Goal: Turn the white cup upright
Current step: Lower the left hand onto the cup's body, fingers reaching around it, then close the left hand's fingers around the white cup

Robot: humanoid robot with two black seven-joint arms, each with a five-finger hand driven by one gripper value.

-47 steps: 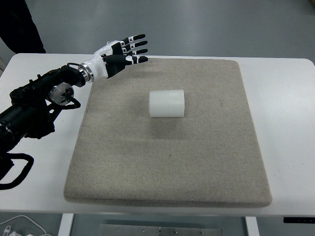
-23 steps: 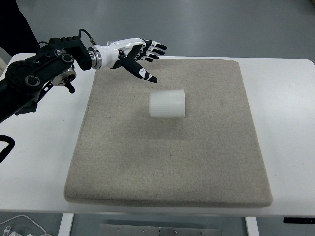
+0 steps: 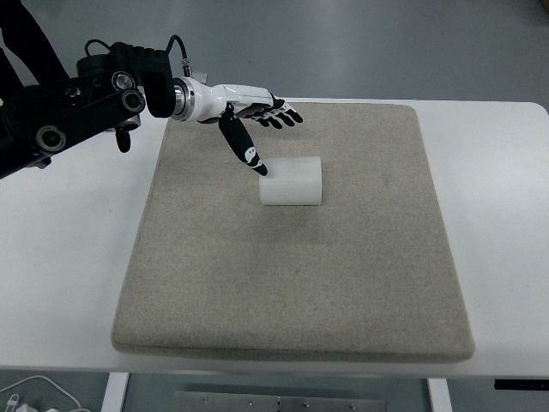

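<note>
Your left hand, white with black fingertips, is released and holds nothing: the fingers are spread out over the far edge of the mat, and the thumb points down toward the cup's left end, its tip just beside or touching the rim; which of the two cannot be told from this view. The black left forearm enters from the picture's left edge. The right hand is not in view.

The ribbed white plastic cup lies on its side near the middle of the beige felt mat, its axis running left to right. The mat sits on a white table.

Which end is the mouth cannot be told, so confirm this before you commit. To do the reach well, bring the fingers over the far side of the cup with the thumb on the near side, and close across the barrel. Avoid nudging the end, as the cup looks likely to roll on the felt.
</note>
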